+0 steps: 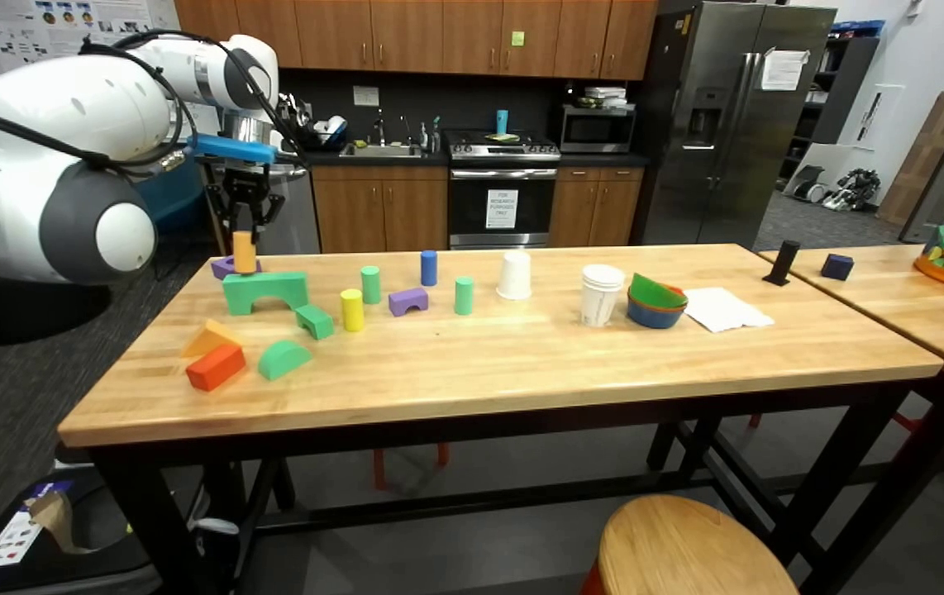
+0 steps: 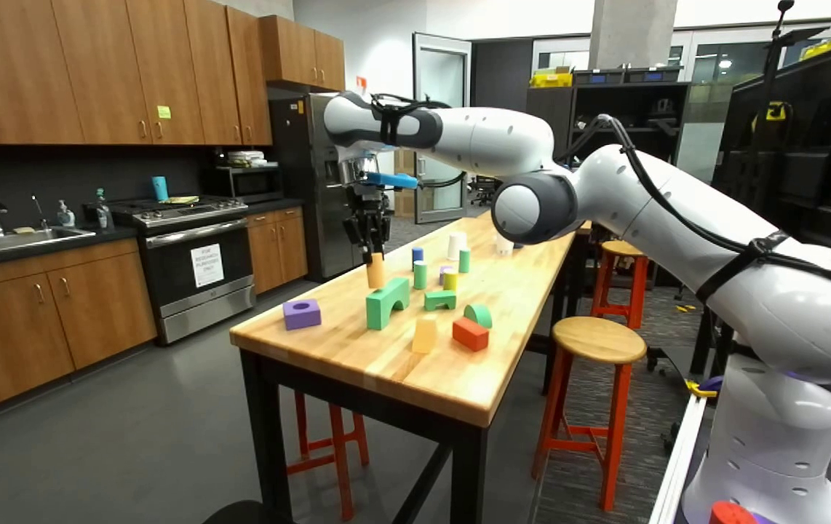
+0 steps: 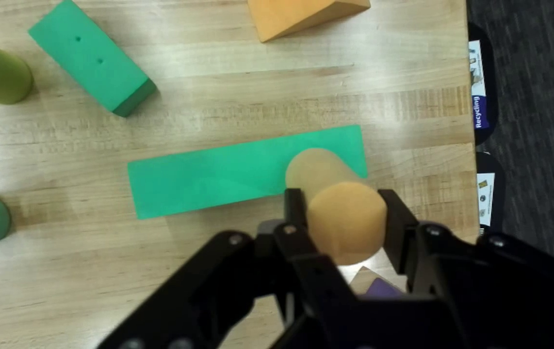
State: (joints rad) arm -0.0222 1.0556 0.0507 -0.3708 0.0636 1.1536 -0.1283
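Orange cylinder (image 1: 244,253): long axis near vertical in both exterior views; upper round end turned towards the camera in the wrist view, lower end towards the table (image 1: 480,364).
Black gripper (image 3: 342,213): clamped on the cylinder, a finger (image 3: 296,208) at each side.
Green arch (image 3: 219,172): below one end of the view of the cylinder, whose lower end overlaps it in the wrist view; whether they touch, I cannot tell.
Oven sign (image 1: 502,209): reads "FOR RESEARCH PURPOSES ONLY".
Bin label (image 3: 478,92): "Recycling", legible only in the wrist view.
Purple block (image 2: 303,320): round hole plain in an exterior view; mostly hidden by the gripper in the wrist view.
Small green bridge (image 3: 88,58): two pinholes on top, seen only in the wrist view.
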